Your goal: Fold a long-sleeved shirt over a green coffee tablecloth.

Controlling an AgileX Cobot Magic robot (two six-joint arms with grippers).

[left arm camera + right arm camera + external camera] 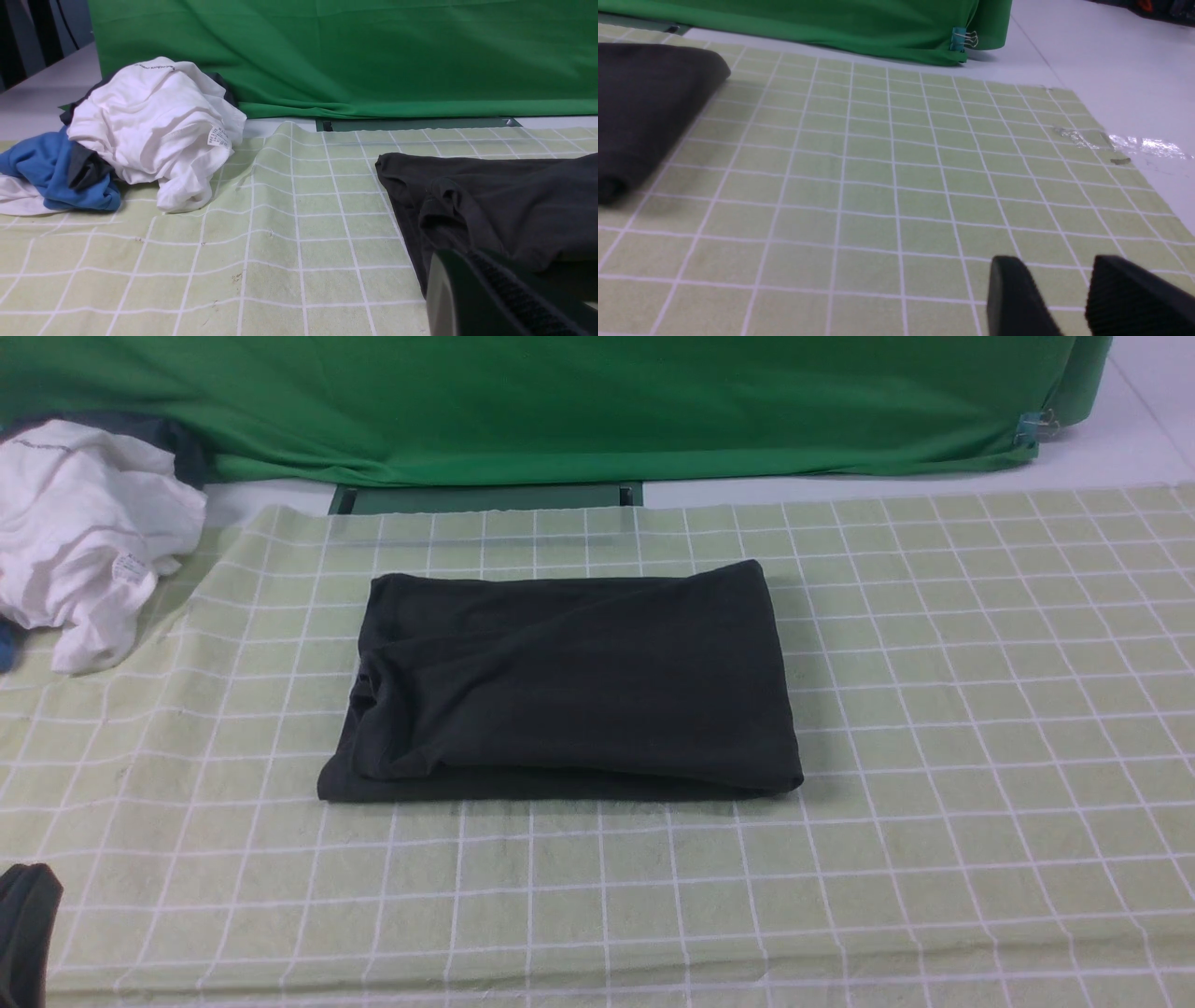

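Tablecloth [934, 709] in pale green with white grid lines covers the table, and the black shirt [569, 681] lies folded into a neat rectangle at its middle. Beside the shirt's left end sits a crumpled white garment [84, 541] at the cloth's far corner. Nearer the camera than the shirt, the left gripper [490, 298] is closed on nothing, while the right gripper [1069, 298] stands with jaws apart, empty, well above the cloth.
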